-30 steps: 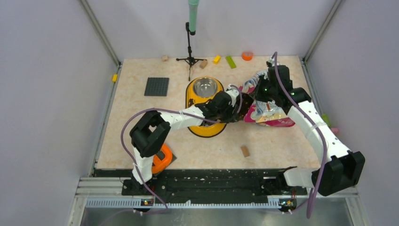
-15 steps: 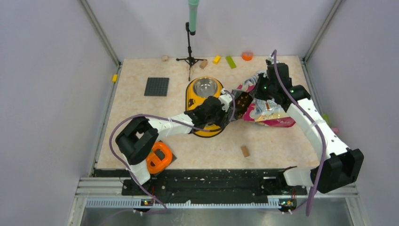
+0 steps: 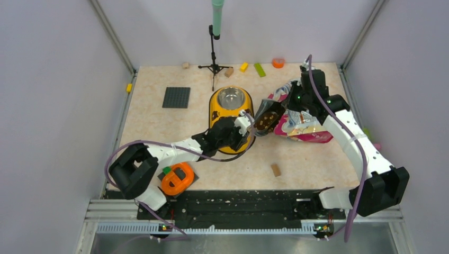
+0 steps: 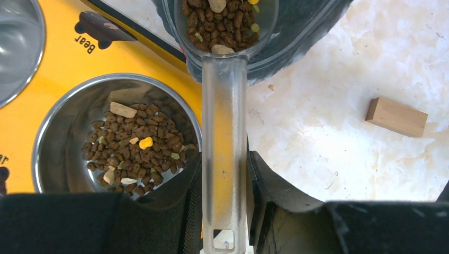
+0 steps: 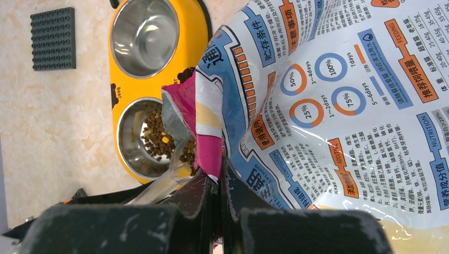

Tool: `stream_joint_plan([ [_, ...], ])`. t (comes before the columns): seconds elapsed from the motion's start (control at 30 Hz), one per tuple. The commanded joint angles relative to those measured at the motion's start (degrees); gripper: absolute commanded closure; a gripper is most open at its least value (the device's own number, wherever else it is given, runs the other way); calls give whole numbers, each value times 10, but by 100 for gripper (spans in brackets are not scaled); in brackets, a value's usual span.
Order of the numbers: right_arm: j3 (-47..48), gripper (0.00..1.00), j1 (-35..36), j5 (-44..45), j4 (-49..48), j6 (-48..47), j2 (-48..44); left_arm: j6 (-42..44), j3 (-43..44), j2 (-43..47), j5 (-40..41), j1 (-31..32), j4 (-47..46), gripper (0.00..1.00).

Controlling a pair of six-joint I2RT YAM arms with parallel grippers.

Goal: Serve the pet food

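We see bright, even light coming from above. On the table (image 3: 159, 132) the shadows are pale and soft, and the top view is sharp all over. The empty steel bowl (image 3: 231, 97) shines where the light hits it. From the left wrist, the table looks almost too white on the right side, and the wooden block (image 4: 396, 117) drops a small soft shadow. The pet food (image 4: 132, 151) looks clear, but the left gripper (image 4: 224, 169), close to the lens, is dark and fuzzy. From the right wrist, the glossy bag (image 5: 344, 106) has little white glints and its print is easy to read. The right gripper (image 5: 218, 177) is blurry.
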State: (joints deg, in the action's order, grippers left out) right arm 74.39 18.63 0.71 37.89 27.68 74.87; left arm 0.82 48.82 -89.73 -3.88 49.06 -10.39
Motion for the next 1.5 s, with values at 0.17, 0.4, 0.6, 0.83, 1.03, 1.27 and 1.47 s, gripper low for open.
stream_joint_plan([
  [0.17, 54, 100, 3, -12, -61, 17, -15, 31, -39, 91, 3, 11, -58, 100],
  [0.4, 56, 100, 3, -9, -59, 15, -22, 28, -64, 159, 6, 16, -14, 100],
  [0.6, 54, 100, 3, -9, -60, 16, -28, 5, -84, 249, 42, 17, 60, 100],
  [0.83, 46, 100, 3, -9, -69, 19, -33, -49, -87, 317, 138, 17, 147, 100],
  [1.03, 41, 100, 3, -12, -77, 22, -34, -81, -37, 290, 174, -1, 229, 100],
  [1.27, 36, 100, 3, -14, -80, 23, -40, -109, 34, 215, 126, -59, 294, 100],
  [1.47, 31, 100, 3, -17, -82, 25, -45, -112, 142, 122, 79, -123, 357, 100],
])
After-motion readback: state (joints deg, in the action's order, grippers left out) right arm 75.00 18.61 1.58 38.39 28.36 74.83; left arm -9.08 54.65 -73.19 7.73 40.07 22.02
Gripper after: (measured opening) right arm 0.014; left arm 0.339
